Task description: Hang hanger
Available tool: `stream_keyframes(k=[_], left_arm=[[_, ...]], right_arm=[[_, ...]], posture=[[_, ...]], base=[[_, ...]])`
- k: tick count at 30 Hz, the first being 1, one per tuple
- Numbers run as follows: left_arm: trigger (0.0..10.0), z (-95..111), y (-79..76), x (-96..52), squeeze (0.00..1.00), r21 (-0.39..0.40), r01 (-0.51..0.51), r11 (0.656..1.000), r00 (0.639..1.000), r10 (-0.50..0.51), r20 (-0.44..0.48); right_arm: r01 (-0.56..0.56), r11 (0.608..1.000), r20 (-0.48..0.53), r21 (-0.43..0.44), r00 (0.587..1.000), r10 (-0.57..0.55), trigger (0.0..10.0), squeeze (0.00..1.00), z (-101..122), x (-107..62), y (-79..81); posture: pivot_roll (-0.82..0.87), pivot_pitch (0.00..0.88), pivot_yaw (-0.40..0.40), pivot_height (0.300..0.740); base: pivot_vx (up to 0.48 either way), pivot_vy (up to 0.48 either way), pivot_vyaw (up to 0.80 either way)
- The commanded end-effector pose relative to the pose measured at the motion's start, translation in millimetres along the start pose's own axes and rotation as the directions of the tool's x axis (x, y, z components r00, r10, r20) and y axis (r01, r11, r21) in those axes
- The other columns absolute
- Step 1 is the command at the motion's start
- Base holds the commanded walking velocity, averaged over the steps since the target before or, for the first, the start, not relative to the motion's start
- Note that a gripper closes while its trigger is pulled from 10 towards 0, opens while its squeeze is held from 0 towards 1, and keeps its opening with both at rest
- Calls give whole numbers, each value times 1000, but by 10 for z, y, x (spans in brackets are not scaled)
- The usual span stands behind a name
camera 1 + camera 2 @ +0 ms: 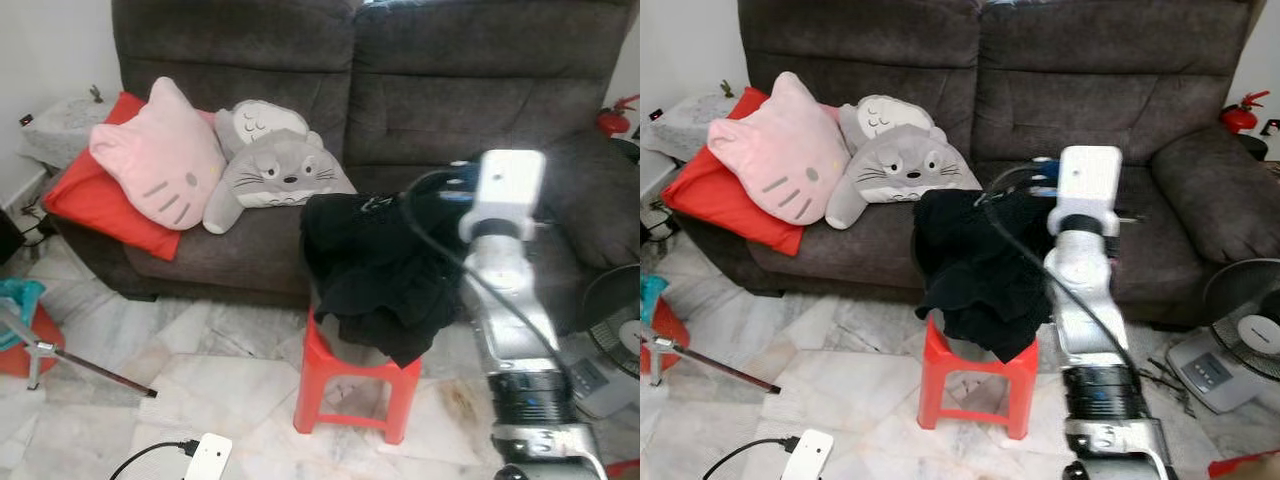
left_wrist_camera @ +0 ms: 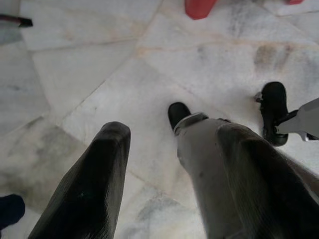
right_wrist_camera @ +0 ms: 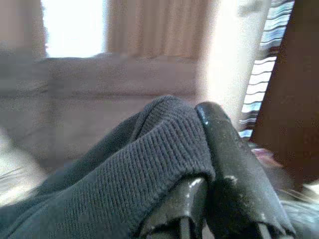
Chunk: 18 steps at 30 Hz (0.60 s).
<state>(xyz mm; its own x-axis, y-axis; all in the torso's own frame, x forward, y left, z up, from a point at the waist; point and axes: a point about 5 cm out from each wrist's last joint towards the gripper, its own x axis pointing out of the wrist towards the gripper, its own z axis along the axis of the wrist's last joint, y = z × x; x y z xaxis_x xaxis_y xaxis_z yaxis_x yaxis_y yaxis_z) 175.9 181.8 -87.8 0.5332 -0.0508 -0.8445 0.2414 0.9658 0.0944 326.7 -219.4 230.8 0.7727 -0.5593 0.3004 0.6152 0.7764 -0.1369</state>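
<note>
A black knitted garment (image 1: 375,270) lies heaped in a dark tub on a red plastic stool (image 1: 352,385) in front of the sofa. My right arm (image 1: 510,300) reaches forward to the top right of the heap, where its white wrist housing (image 1: 508,190) hides the fingers. In the right wrist view my right gripper (image 3: 199,149) is shut on a fold of the dark knit fabric (image 3: 139,169), pinched against one black finger (image 3: 234,164). My left gripper (image 2: 174,130) hangs open over the marble floor (image 2: 99,74), above my own leg and foot.
A dark grey sofa (image 1: 470,90) stands behind the stool, with a pink cat cushion (image 1: 160,155), a grey plush cushion (image 1: 275,170) and a red cushion (image 1: 95,205). A floor fan (image 1: 615,330) is at the right. A tripod leg (image 1: 90,370) and the white housing on my left wrist are at the left.
</note>
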Motion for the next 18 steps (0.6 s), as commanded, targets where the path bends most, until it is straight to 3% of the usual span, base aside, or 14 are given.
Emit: stream_keyframes(k=[1, 5, 7, 12, 15, 17, 18], left_arm=[[10000, -17, 18, -3, 0, 8, -7, 1000, 1000, 7, -12], [10000, -11, 20, -2, 0, 12, -4, 1000, 1000, 4, -12], [10000, -5, 21, -2, 0, 17, 0, 1000, 1000, 0, -11], [10000, 0, 21, -1, 0, 17, 0, 1000, 1000, 0, -9], [10000, 1, 24, -1, 0, 14, -3, 1000, 1000, 3, -8], [10000, 1, 24, -1, 0, 14, -4, 1000, 1000, 4, -8], [10000, 0, 25, -1, 0, 14, -4, 1000, 1000, 4, -8]], right_arm=[[238, 971, 117, 4, 964, -237, 10000, 0, 209, 49, -440], [375, 925, 208, -56, 911, -356, 10000, 0, 310, 25, -818], [365, 921, 249, -132, 912, -326, 10000, 0, 332, -23, -865], [288, 927, 242, -239, 943, -231, 10000, 0, 228, -164, -689], [115, 966, 36, -230, 993, -110, 10000, 0, -96, -262, -451], [80, 975, -24, -210, 996, -87, 10000, 0, -184, -288, -406], [-11, 986, -135, -166, 991, -12, 10000, 0, -361, -314, -299]], posture=[[28, 0, 2, 740], [16, 0, 4, 740], [10, 0, 6, 740], [13, 0, 4, 740], [18, 0, 4, 740], [17, 0, 5, 740], [15, 0, 5, 740]], base=[[0, 0, 0], [0, 0, 0], [0, 0, 0], [0, 0, 0], [0, 0, 0], [0, 0, 0], [0, 0, 0]])
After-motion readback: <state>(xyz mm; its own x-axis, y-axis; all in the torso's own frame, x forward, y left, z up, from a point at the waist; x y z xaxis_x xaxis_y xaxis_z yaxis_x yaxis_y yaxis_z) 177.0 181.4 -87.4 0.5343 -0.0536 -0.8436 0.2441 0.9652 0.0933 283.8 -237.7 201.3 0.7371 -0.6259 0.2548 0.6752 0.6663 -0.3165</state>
